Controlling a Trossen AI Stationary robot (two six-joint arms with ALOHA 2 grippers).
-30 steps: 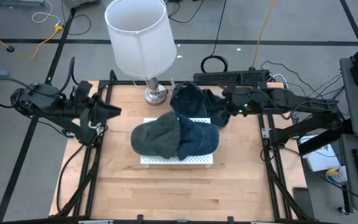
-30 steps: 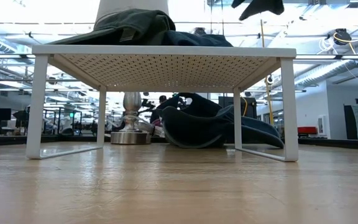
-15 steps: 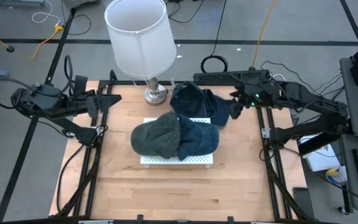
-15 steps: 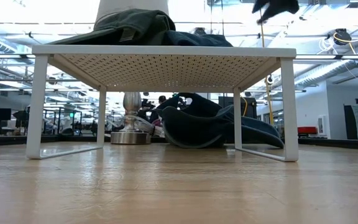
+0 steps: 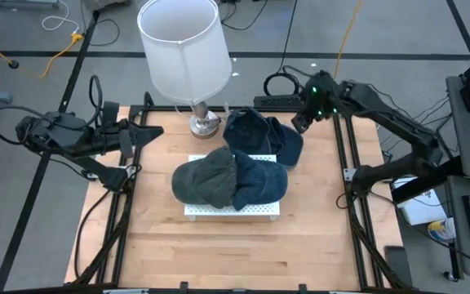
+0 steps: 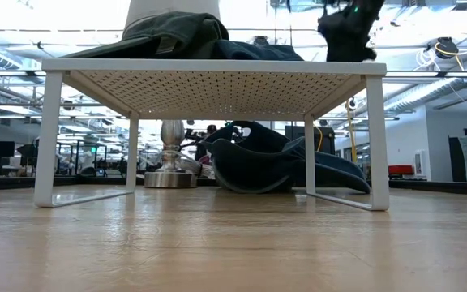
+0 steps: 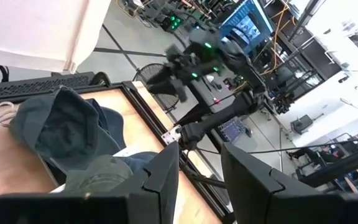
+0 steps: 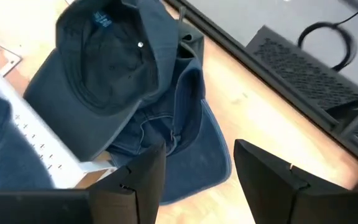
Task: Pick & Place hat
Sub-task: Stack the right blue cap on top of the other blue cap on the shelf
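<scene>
**A:** ok so where's the right tool (image 5: 299, 124) at? Looks like it's up in the air near the back right corner of the worktop (image 5: 219, 245), fingers (image 8: 143, 180) spread apart with nothing between them in the right wrist view.

**B:** yep, empty and open. I'd call this the approach step, nothing is picked yet. The dark blue hat (image 8: 114, 81) lies right below and ahead of it in that wrist view, flopped inside-up on the wood, brim pointing toward the worktop's edge. From above, that same hat (image 5: 259, 135) sits just behind the white rack (image 5: 231, 210), beside the lamp (image 5: 182, 49) base.

**A:** so next move is just drop down on it?

**B:** my guess: lower, straddle a fold of the crown or the brim, then close. It's soft fabric, so it needs to pinch a raised edge or it'll only push the cloth flat.

**A:** and the rack?

**B:** already has two hats on it, a grey-green one (image 5: 206, 180) and a navy one (image 5: 259, 181), touching each other. Not much bare space left up there.

**A:** left arm?

**B:** left tool (image 5: 149, 135) hangs out at the left edge of the worktop, fingers (image 7: 163, 180) apart, holding nothing. Just waiting.
</scene>
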